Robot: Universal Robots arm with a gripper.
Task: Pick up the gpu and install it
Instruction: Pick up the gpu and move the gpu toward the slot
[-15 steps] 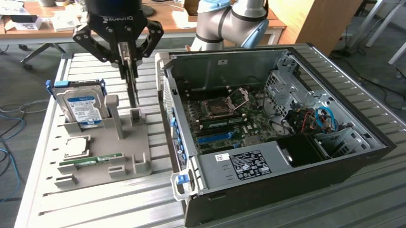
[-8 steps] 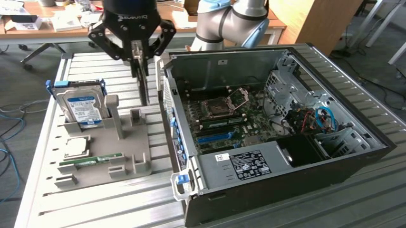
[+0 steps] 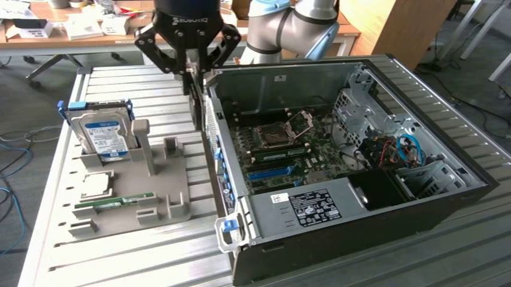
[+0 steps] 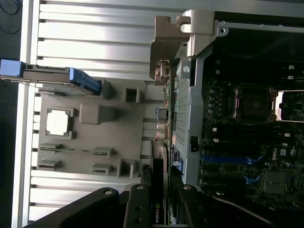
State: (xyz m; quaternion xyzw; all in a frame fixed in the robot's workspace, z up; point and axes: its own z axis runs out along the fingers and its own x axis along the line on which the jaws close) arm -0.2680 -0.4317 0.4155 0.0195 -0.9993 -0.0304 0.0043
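The gpu [image 3: 195, 104] hangs upright and edge-on as a thin dark card, with my gripper [image 3: 194, 70] shut on its upper edge. It hangs just outside the rear wall of the open computer case [image 3: 447, 149], beside the grey holder tray [image 3: 128, 197]. In the wrist view the gpu [image 4: 159, 161] runs out from between the black fingers [image 4: 137, 209], a green logo showing on its edge. The motherboard [image 3: 279, 143] lies open inside the case, with a blue slot [image 3: 267, 173] on it, seen again in the wrist view as the blue slot [image 4: 228, 159].
On the holder tray stand a hard drive with a blue label [image 3: 104, 134], a square processor chip [image 3: 96, 185] and a green RAM stick [image 3: 116, 203]. The slatted metal table [image 3: 119, 263] carries everything. A cluttered desk [image 3: 72, 27] stands behind.
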